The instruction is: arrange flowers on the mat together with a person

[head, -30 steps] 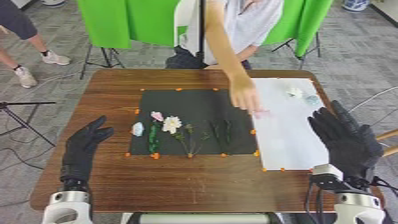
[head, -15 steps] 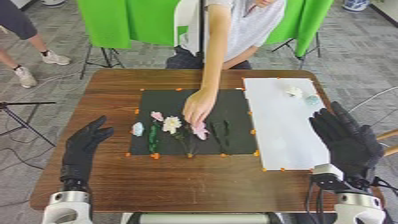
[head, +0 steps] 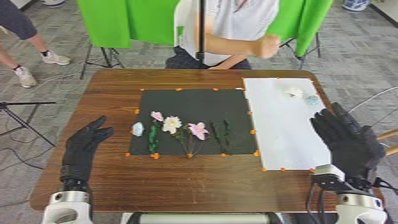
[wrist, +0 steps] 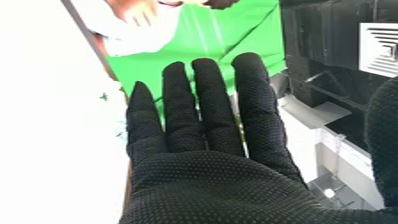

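The left robot hand (head: 82, 146) at lower left and right robot hand (head: 348, 140) at lower right are empty, fingers extended, while a white flower (head: 171, 124) and larger pink flower (head: 197, 131) lie on the black mat (head: 195, 102) near frame centre

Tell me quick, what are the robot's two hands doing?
Left hand: open, holding nothing.
Right hand: open, holding nothing.
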{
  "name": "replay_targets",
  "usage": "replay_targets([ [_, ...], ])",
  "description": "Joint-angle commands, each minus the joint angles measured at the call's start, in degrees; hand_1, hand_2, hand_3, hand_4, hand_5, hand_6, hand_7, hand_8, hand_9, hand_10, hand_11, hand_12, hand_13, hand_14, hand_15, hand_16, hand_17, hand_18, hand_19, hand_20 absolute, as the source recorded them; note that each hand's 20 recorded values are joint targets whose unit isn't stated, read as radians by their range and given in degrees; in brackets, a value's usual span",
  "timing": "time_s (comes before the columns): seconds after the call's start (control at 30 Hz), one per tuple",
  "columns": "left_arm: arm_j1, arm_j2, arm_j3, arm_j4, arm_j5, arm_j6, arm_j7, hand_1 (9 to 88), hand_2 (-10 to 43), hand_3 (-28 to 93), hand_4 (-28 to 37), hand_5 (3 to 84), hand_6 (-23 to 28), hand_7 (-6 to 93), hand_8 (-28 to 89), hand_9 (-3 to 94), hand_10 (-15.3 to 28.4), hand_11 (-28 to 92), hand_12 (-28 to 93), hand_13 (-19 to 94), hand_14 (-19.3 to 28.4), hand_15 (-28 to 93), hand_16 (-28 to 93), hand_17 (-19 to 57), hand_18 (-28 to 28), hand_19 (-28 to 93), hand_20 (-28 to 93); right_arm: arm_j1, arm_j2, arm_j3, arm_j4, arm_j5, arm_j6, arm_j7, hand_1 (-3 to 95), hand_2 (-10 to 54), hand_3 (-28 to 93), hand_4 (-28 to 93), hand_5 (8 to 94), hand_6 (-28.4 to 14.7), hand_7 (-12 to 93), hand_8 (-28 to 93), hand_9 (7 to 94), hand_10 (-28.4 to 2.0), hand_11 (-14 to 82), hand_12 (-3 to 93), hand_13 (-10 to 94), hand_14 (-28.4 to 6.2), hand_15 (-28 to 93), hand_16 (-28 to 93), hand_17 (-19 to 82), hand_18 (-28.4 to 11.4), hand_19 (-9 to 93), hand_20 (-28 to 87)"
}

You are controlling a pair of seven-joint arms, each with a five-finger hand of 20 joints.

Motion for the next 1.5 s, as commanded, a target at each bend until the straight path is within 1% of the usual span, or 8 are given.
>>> replay_targets([
  [0.03,0.7,-0.13,-0.24,0.01,-0.08,-0.28,-0.54,21.4,1.3,69,-26.2,48.4,2.5,12.0,-6,50.8,14.9,21,15,39,17.5,20,0,6.1,11.5,11,15,-0.2,0.0,-0.6,0.0,-0.6,0.8,-0.2,8.0,-3.2,79,-18,46.5,-0.1,12,-9,45.2,-14.3,5.3,12.0,35,-12.1,12,11,20,-13.2,1,26],
  [0.33,1.0,-0.23,-0.31,-0.05,-0.28,0.14,-0.41,21.5,1.4,69,-26.0,48.8,2.6,12.2,-7,50.8,15.0,21,14,39,17.5,20,0,6.0,11.7,11,15,1.1,2.3,-0.6,0.1,-2.7,2.3,0.4,8.6,-3.7,79,-18,47.1,-0.1,12,-9,45.8,-14.4,5.7,13.0,36,-11.7,13,11,21,-13.6,2,28],
  [0.43,0.9,-0.34,-0.3,-0.11,-0.18,0.19,-0.21,21.5,1.5,69,-26.1,48.7,2.6,12.2,-7,50.8,15.0,21,14,39,17.5,20,0,6.0,11.7,12,15,3.8,6.0,0.2,0.4,-10.5,5.3,1.3,10.1,-5.1,78,-18,47.3,-0.2,12,-9,46.1,-14.7,5.8,13.5,37,-11.8,13,11,21,-13.9,4,29],
  [0.57,1.0,-0.14,-0.4,-0.25,-0.22,0.57,-0.34,21.5,1.5,69,-26.0,48.7,2.7,12.0,-7,50.7,15.0,21,14,39,17.5,20,0,6.0,11.7,12,15,10.6,13.4,0.2,1.9,-29.1,11.8,10.5,12.3,-6.9,75,-18,43.2,-1.0,11,-8,46.2,-15.0,5.8,14.3,42,-11.9,14,11,24,-14.9,8,31],
  [0.83,0.4,-0.19,0.28,-0.03,0.01,0.36,-0.74,21.5,1.4,69,-26.1,48.6,2.6,12.0,-7,50.7,15.1,21,14,39,17.5,20,0,6.0,11.6,12,15,26.1,25.8,-6.8,11.6,-66.0,10.6,25.6,15.8,-9.5,68,-16,39.3,-2.4,8,-6,47.4,-15.5,6.9,18.6,54,-14.7,17,15,29,-16.2,29,36],
  [1.03,0.6,-0.26,0.17,-0.19,-0.07,0.77,-0.61,21.5,1.4,69,-26.1,48.6,2.6,12.0,-7,50.8,15.1,21,15,39,17.5,20,0,6.1,11.6,11,15,36.9,30.8,-17.7,21.5,-82.1,11.6,36.0,24.2,-9.5,69,-18,46.9,1.0,14,-8,56.3,-16.3,16.2,21.8,66,-13.7,27,23,31,-18.8,49,40],
  [1.27,0.8,-0.27,0.1,-0.33,-0.15,1.12,-0.5,21.5,1.4,69,-26.2,48.6,2.6,12.1,-6,50.8,15.1,21,14,39,17.5,20,0,6.1,11.6,11,15,44.9,33.8,-25.4,30.4,-90.6,10.8,38.4,29.5,-9.5,69,-21,49.9,2.0,17,-8,61.4,-15.5,24.6,25.1,71,-12.0,39,25,32,-20.8,62,43],
  [1.5,0.7,-0.34,0.22,-0.24,-0.19,1.0,-0.35,21.6,1.4,69,-26.1,48.6,2.6,12.1,-7,50.8,15.1,21,14,39,17.5,20,0,6.1,11.5,11,15,50.5,33.8,-30.8,37.7,-93.1,6.4,38.0,30.7,-9.5,69,-22,50.4,2.2,17,-9,62.4,-15.4,26.9,25.8,71,-11.7,43,26,31,-21.7,65,44],
])
